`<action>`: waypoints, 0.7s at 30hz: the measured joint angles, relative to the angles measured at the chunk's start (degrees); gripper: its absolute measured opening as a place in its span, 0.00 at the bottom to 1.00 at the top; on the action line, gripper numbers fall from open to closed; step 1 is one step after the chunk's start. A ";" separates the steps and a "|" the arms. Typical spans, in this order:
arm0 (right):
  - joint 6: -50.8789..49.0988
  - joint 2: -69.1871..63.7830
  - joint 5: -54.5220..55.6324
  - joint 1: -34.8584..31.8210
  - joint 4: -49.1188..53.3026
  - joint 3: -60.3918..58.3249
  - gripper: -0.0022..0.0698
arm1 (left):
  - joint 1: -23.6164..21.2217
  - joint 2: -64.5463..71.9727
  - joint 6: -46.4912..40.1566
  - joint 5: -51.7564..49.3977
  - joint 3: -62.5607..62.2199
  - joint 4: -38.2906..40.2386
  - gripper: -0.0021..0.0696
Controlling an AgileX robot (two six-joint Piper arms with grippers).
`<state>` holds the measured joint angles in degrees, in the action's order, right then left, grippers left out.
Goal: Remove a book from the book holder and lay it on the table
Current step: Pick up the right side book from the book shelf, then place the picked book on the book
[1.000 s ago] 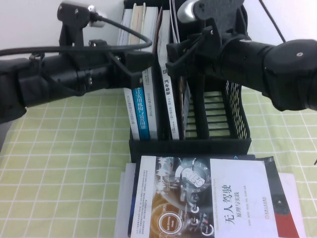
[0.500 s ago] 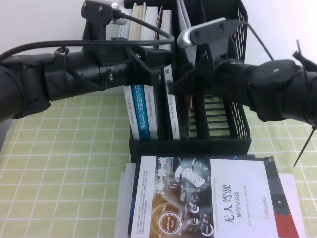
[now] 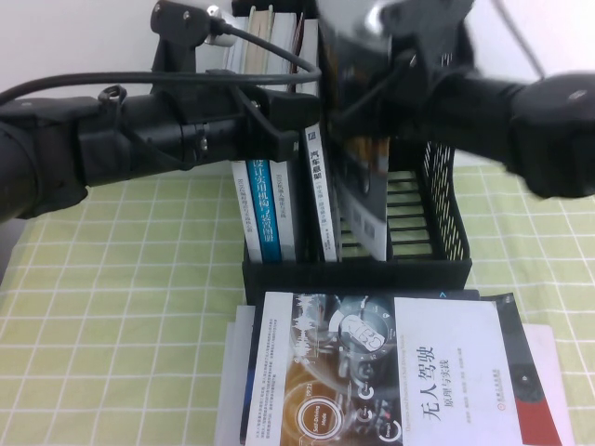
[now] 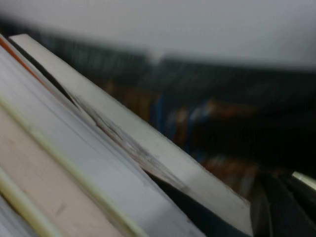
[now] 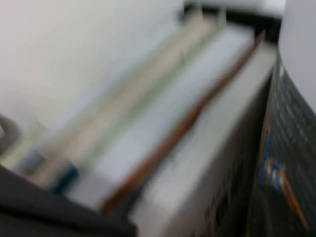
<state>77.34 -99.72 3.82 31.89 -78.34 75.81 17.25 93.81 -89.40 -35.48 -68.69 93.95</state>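
The black mesh book holder stands at the middle back of the table. My right gripper is shut on the top of a dark-covered book. That book stands tilted, its lower corner still inside the holder's middle slot. In the right wrist view the dark cover lies right beside the camera. My left gripper rests against the upright books in the holder's left slots. Their page edges fill the lower left of the left wrist view.
A large book with a white and dark cover lies flat on the green checked cloth in front of the holder, on top of other flat books. A white wall stands behind the holder.
My right gripper has closed on the dark book. The left arm shifted right a second ago and has held still since.
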 joint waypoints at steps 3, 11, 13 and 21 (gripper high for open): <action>0.10 5.84 -4.60 -1.55 -0.81 0.12 0.05 | 0.00 0.00 0.70 -0.39 -0.08 -0.42 0.03; -2.56 23.70 -25.06 -9.51 -1.43 1.63 0.05 | 0.00 -0.38 4.45 -0.68 -0.21 -3.42 0.03; -3.46 27.17 -31.46 -12.01 -0.88 2.50 0.05 | 0.00 -0.48 4.96 -1.21 -0.21 -3.94 0.03; -15.24 34.05 -58.82 -14.76 14.50 10.75 0.05 | 0.00 -0.50 6.69 -2.92 -0.21 -4.94 0.03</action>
<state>62.10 -65.67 -55.00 17.12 -63.84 86.56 17.25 93.31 -82.71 -38.39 -68.90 89.01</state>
